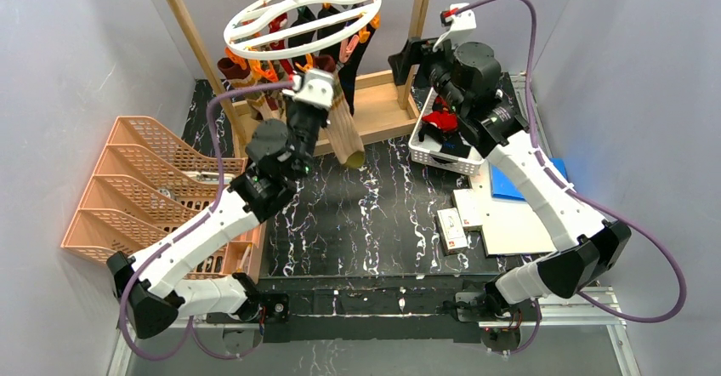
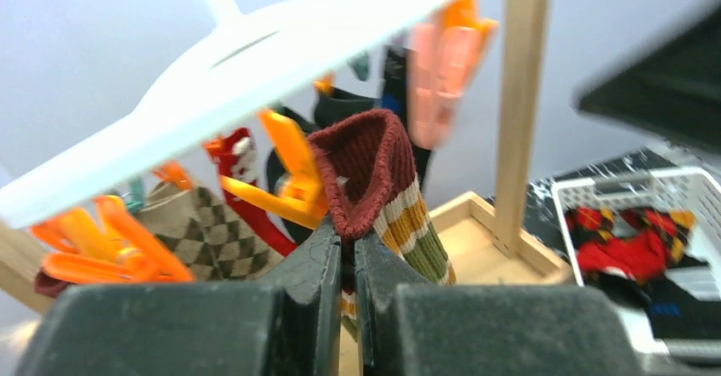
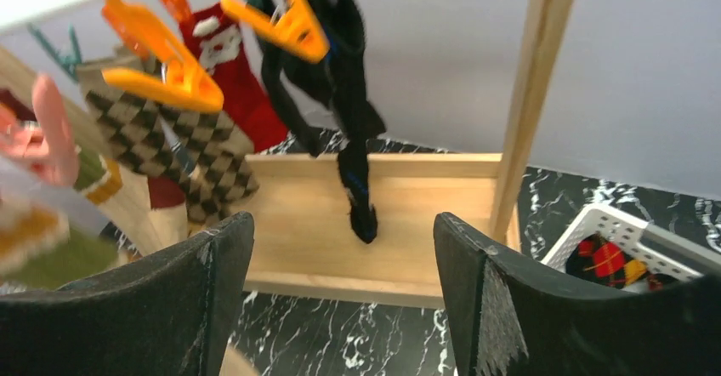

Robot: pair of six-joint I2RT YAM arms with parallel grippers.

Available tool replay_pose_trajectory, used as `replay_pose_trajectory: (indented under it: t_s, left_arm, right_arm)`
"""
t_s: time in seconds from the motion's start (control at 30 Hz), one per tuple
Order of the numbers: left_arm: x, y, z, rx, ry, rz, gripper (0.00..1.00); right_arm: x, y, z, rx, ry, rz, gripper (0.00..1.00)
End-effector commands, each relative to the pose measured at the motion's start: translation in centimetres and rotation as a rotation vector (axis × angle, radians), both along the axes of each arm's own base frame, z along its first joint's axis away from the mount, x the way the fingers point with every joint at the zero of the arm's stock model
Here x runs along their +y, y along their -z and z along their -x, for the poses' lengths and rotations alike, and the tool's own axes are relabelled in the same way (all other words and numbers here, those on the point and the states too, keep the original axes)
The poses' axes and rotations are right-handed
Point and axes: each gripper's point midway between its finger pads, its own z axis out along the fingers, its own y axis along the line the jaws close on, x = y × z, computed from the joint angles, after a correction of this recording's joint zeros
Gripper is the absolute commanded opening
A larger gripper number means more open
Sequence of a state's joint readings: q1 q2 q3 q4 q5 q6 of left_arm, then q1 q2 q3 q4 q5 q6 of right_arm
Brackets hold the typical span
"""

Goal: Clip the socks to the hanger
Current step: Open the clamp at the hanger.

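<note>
The white round hanger [image 1: 302, 17] hangs from the wooden frame, with several socks clipped under it. My left gripper [image 1: 316, 89] is shut on the maroon cuff of a striped sock [image 2: 384, 185], held up just under the hanger ring [image 2: 255, 61] beside an open orange clip [image 2: 285, 176]. The sock's tan foot [image 1: 347, 142] dangles below. My right gripper [image 1: 414, 57] is open and empty to the right of the hanger. In the right wrist view it [image 3: 340, 248] faces a black sock [image 3: 353, 112], an argyle sock [image 3: 183, 142] and orange clips [image 3: 166, 61].
A white lattice basket [image 1: 442, 142] holding red argyle and dark socks stands at the right, also in the left wrist view [image 2: 646, 193]. The wooden frame's post [image 1: 421, 19] and base tray [image 1: 383, 108] stand behind. Orange tiered bins [image 1: 140, 180] are at the left. White and blue flat boxes [image 1: 502, 214] lie at the right.
</note>
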State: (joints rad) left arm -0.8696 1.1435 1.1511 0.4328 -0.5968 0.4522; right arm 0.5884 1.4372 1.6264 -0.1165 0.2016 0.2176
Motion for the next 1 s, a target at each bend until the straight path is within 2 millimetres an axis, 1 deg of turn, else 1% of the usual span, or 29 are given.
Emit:
replay_pose_trajectory:
  t_s: [0.0,0.1,0.2,0.3,0.4,0.57,0.67,0.9,0.97]
  left_arm:
    - [1.6,-4.4,-1.0,-0.059,0.014,0.191,0.00]
    - [1.2,-4.8,-1.2,-0.065,0.026,0.187,0.00]
    - [1.3,-4.8,-1.2,-0.072,0.020,0.176,0.00]
    - [1.0,-5.0,-1.3,-0.084,0.025,0.166,0.00]
    - [0.9,-5.2,-1.5,-0.089,0.025,0.152,0.00]
    - [1.0,-6.1,-1.6,-0.108,0.010,0.122,0.00]
    - [1.0,-6.3,-1.7,-0.114,0.006,0.102,0.00]
    - [0.9,-6.5,-1.8,-0.127,-0.001,0.076,0.00]
    - [0.9,-6.6,-1.9,-0.129,-0.001,0.074,0.00]
  right_arm:
    - [0.8,-2.7,2.2,-0.082,-0.136,-0.077,0.84]
    - [0.8,-2.9,2.0,-0.083,-0.190,-0.081,0.83]
    - [0.2,-3.6,1.6,-0.142,-0.208,-0.104,0.84]
    - [0.4,-4.3,1.0,-0.197,-0.222,-0.103,0.84]
    - [1.4,-4.9,0.4,-0.229,-0.258,-0.091,0.84]
    - [3.0,-5.2,-0.7,-0.230,-0.312,-0.091,0.82]
    - [3.6,-5.2,-1.2,-0.229,-0.325,-0.087,0.82]
    - [5.5,-5.7,-1.1,-0.255,-0.347,-0.056,0.82]
    - [5.6,-6.1,-1.4,-0.264,-0.325,-0.048,0.82]
